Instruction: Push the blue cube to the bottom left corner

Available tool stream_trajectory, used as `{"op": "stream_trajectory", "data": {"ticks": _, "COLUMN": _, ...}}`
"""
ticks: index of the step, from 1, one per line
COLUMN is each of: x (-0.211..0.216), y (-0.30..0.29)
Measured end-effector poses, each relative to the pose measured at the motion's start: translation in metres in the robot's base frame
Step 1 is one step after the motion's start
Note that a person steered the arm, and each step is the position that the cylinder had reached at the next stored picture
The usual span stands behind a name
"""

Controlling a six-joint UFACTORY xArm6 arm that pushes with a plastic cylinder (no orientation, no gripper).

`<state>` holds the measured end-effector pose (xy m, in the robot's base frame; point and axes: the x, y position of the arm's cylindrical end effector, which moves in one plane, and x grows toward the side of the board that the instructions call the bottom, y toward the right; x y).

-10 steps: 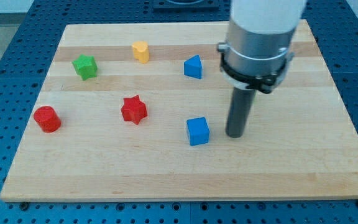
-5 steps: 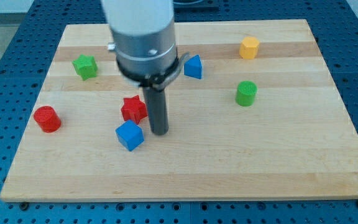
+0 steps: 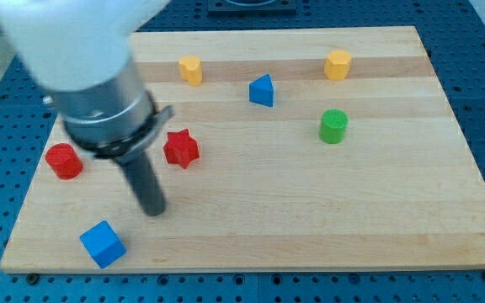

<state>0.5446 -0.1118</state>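
Note:
The blue cube lies near the bottom left corner of the wooden board, turned at an angle. My tip rests on the board up and to the right of the cube, a short gap apart from it. The rod rises from the tip toward the view's upper left, where the arm's grey and white body hides part of the board.
A red cylinder sits at the left edge and a red star beside the rod. A blue triangular block, two yellow blocks and a green cylinder lie further up and right.
The blue cube has slid from the board's middle down and left to near the bottom left corner. My tip followed it leftward. The arm now hides the green star.

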Motion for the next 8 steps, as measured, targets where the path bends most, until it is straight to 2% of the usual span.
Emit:
{"op": "stream_trajectory", "data": {"ticks": 1, "x": 0.024, "y": 0.045}}
{"op": "stream_trajectory", "data": {"ticks": 2, "x": 0.074, "y": 0.045}}
{"op": "stream_trajectory", "data": {"ticks": 4, "x": 0.074, "y": 0.029}}
{"op": "stream_trajectory", "data": {"ticks": 7, "x": 0.072, "y": -0.089}}
{"op": "stream_trajectory", "data": {"ticks": 8, "x": 0.065, "y": -0.111}}
